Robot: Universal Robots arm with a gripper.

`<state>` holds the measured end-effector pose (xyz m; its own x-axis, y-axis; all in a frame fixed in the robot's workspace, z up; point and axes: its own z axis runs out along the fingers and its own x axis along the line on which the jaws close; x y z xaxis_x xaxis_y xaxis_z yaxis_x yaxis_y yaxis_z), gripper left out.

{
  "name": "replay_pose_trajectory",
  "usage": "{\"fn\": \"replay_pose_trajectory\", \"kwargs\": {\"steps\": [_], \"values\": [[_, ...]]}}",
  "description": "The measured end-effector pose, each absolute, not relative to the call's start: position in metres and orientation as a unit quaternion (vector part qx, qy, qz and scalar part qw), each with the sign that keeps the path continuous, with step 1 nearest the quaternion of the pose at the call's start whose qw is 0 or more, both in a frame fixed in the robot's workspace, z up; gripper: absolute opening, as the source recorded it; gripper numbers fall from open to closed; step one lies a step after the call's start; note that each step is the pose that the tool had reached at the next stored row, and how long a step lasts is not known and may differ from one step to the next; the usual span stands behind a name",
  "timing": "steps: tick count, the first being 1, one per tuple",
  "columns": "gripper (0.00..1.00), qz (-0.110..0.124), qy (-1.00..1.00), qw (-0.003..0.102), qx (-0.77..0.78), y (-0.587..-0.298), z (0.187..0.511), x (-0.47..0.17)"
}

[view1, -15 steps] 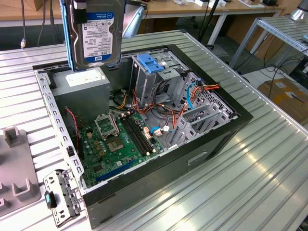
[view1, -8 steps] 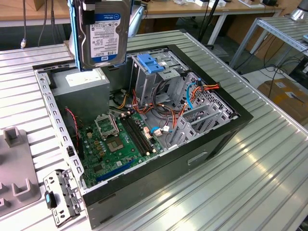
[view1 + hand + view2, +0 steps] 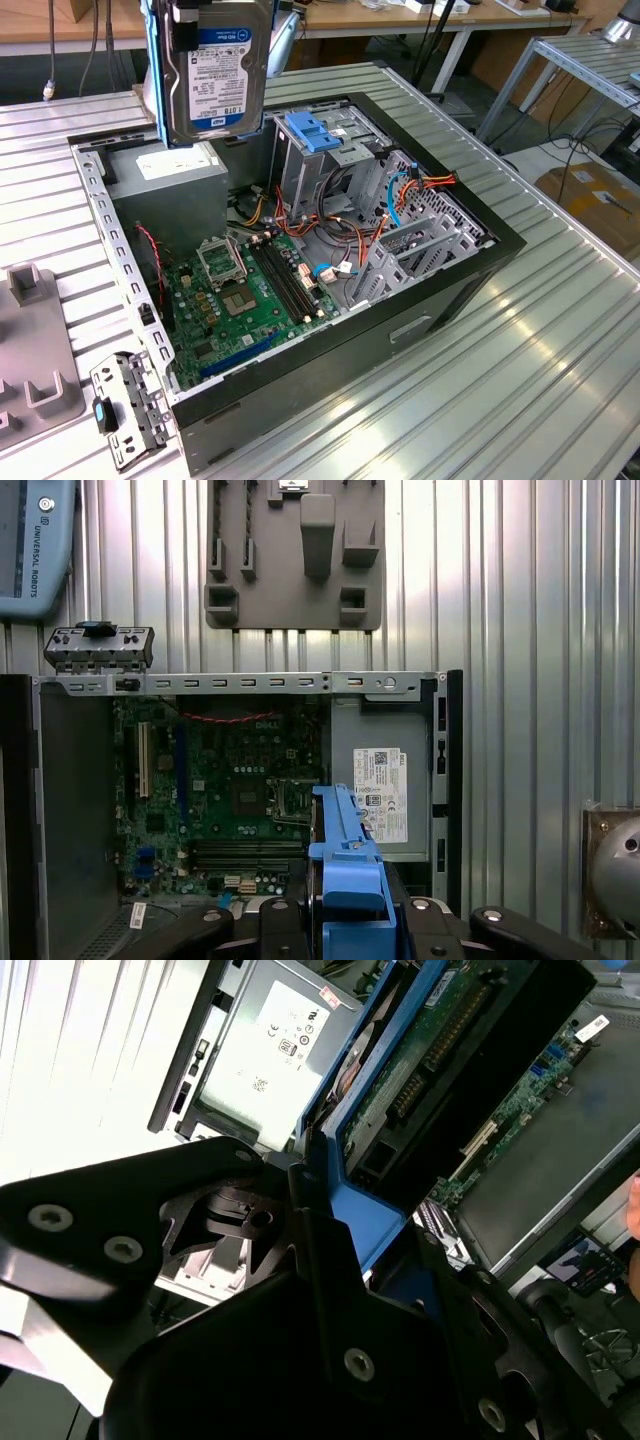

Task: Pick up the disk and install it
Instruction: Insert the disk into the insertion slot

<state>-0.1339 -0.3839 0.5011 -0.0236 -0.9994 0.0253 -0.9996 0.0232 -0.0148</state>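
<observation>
On alu table (image 3: 560, 380), disk (image 3: 218, 75) aloft over PC case (image 3: 445, 300).

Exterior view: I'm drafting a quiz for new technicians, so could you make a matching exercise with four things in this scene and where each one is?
Things:
1. disk
2. motherboard
3. blue clip
4. bracket

Places:
A. lying on the table beside the case
B. in the air above the case
C. on top of the drive cage
D. flat on the case floor

Pairs: 1-B; 2-D; 3-C; 4-A
</observation>
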Motion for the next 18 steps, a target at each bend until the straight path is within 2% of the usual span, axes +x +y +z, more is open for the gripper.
{"fn": "replay_pose_trajectory", "kwargs": {"steps": [18], "values": [[0.37,0.014,-0.715,0.004,0.699,-0.404,0.501,-0.134]]}}
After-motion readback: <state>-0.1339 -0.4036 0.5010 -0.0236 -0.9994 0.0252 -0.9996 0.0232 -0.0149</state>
